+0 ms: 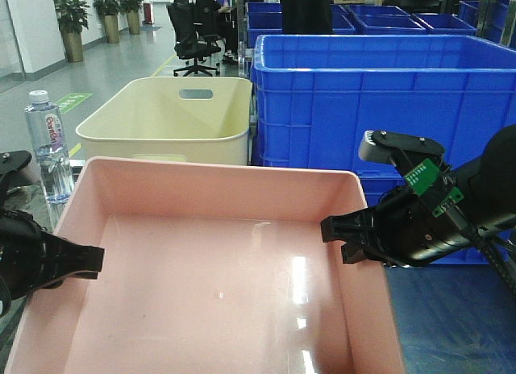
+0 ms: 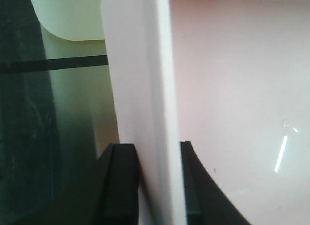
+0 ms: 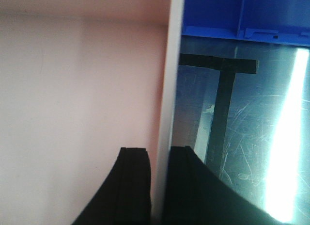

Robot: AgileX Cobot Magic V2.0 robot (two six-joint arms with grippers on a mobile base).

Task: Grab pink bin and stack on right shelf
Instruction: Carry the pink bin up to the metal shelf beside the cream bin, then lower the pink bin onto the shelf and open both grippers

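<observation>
Gripping pink bin [image 1: 218,293] both sides: left gripper [image 2: 157,181] clamps left wall, right gripper [image 3: 162,186] clamps right wall. Bin's right wall beside steel shelf top [image 3: 252,137], near edge. Advice: arms level, move together, clear blue crate [image 1: 379,100].

Pink bin [image 1: 218,189]: smooth plastic, glossy, floor showing bright glare streaks. Cream bin [image 1: 161,120]: smooth plastic, duller sheen. Blue crate [image 1: 379,108]: ribbed plastic, slight gloss. Shelf [image 3: 256,137]: bare metal top, mirror-bright, finely scratched. Bottle [image 1: 47,144]: clear plastic.
</observation>
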